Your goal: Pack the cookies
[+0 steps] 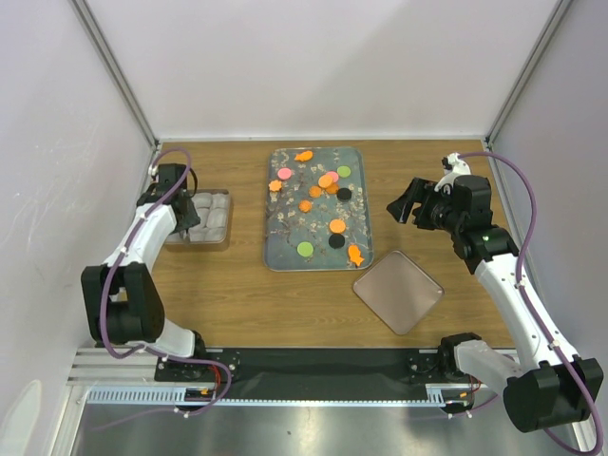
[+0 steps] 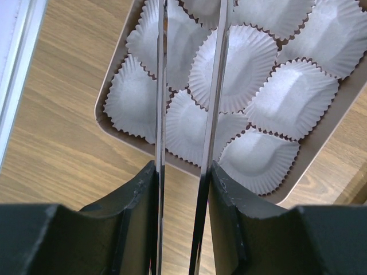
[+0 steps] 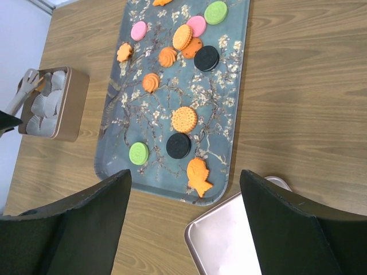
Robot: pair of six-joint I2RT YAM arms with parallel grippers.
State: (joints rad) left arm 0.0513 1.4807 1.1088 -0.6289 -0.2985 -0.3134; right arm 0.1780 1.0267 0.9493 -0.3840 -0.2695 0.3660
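A wood-grain bench (image 1: pixel 237 294) carries three things. In the middle lies a long floral-patterned tray (image 1: pixel 285 237), its short ends toward and away from the arms. To its left sits a tan rectangular tin (image 1: pixel 214 243), apart from that tray. Just beside the floral tray's near right corner lies a shallow square metal tray (image 1: pixel 398 291) — flat, turned cornerwise.
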